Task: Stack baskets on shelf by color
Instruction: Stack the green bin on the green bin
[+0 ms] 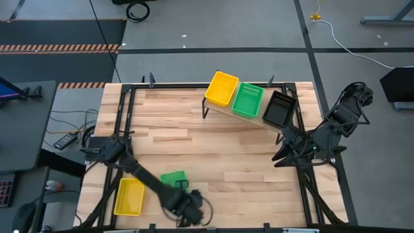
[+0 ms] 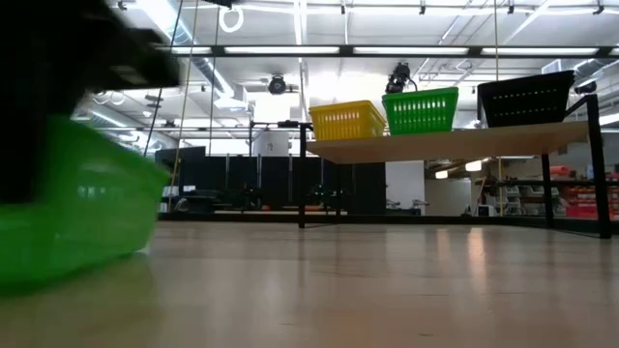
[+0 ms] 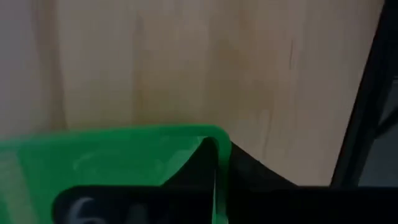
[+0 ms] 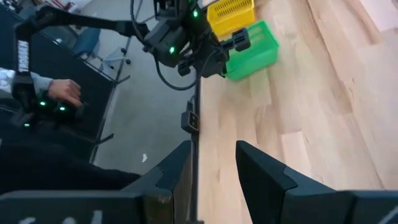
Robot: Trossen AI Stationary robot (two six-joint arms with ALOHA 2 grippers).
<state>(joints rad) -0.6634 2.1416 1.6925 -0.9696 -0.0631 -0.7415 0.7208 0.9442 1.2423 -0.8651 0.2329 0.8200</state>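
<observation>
A green basket (image 1: 172,178) sits near the table's near edge, left of centre, and looms large at the left of the low view (image 2: 68,213). My left gripper (image 1: 181,191) is shut on it at the near side. A yellow basket (image 1: 129,196) lies flat on the table to its left. The shelf (image 2: 455,145) stands on its black legs at the far side and carries yellow (image 1: 222,88), green (image 1: 248,99) and black (image 1: 279,108) baskets in a row. My right gripper (image 1: 282,155) waits open over the table's right side, touching nothing. My left gripper holds the green basket by one wall next to a corner of the rim (image 3: 214,140), one finger inside the basket and one outside. It comes from the table's left side, pointing almost straight down. Whether the basket's bottom is clear of the table, I cannot tell.
Bare wooden tabletop (image 1: 213,155) spreads between the green basket and the shelf. Black frame rails (image 1: 304,188) run along the table's sides. In the right wrist view a person's hand (image 4: 62,93) shows beyond the table's near-left corner.
</observation>
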